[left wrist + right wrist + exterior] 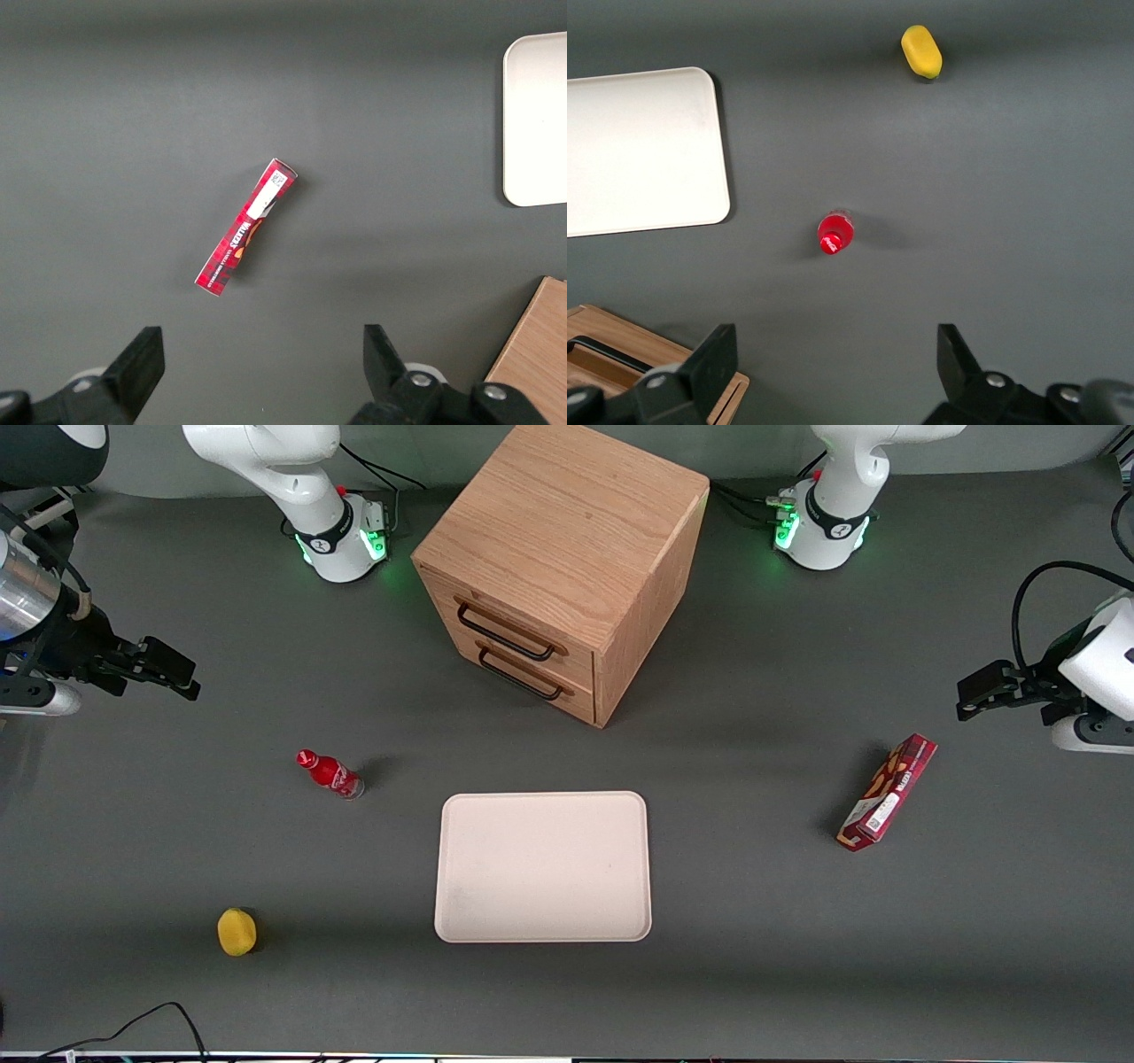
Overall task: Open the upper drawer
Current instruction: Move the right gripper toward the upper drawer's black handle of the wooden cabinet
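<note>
The oak cube cabinet [567,522] stands at the back middle of the table, turned at an angle. Its upper drawer [440,593] sits flush and closed, with a long black bar handle [507,642]; the lower drawer [532,682] below it is closed too. My right gripper [188,676] hangs open and empty above the table toward the working arm's end, well apart from the cabinet. In the right wrist view the gripper [835,350] has its jaws wide apart over bare table, with a corner of the cabinet [700,390] beside one finger.
A red bottle [330,773] lies between my gripper and a white tray [542,865]; it also shows in the right wrist view [835,233]. A yellow object [236,932] lies near the front edge. A red box [888,792] lies toward the parked arm's end.
</note>
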Available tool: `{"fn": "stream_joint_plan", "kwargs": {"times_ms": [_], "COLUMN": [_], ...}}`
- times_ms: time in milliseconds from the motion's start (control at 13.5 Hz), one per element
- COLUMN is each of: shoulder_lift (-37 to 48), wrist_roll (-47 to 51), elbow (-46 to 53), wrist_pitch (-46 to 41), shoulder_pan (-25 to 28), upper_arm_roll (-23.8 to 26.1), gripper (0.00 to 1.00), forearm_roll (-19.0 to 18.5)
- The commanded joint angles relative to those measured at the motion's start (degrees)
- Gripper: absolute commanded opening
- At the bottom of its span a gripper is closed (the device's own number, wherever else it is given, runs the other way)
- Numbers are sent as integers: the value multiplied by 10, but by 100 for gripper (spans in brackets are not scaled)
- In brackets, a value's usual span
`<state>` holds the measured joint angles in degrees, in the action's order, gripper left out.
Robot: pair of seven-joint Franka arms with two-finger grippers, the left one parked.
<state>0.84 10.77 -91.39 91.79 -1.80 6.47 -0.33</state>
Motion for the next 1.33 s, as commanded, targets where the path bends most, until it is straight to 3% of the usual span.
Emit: {"fn": "stream_joint_plan", "kwargs": {"times_ms": [0, 519, 741, 889, 1111, 1259], "shoulder_lift": [-8, -7, -5, -6, -23, -38], "wrist_roll": [-11, -14, -14, -5, -35, -162], "elbow": [18, 24, 31, 50, 53, 49], "wrist_pitch": [-14, -20, -36, -63, -60, -64], "shoulder_pan": [3, 7, 10, 10, 11, 10], "upper_arm_roll": [-4, 6, 73, 134, 180, 188], "gripper": [100, 100, 100, 100, 100, 100], "forearm_roll": [7, 7, 16, 56, 108, 163]}}
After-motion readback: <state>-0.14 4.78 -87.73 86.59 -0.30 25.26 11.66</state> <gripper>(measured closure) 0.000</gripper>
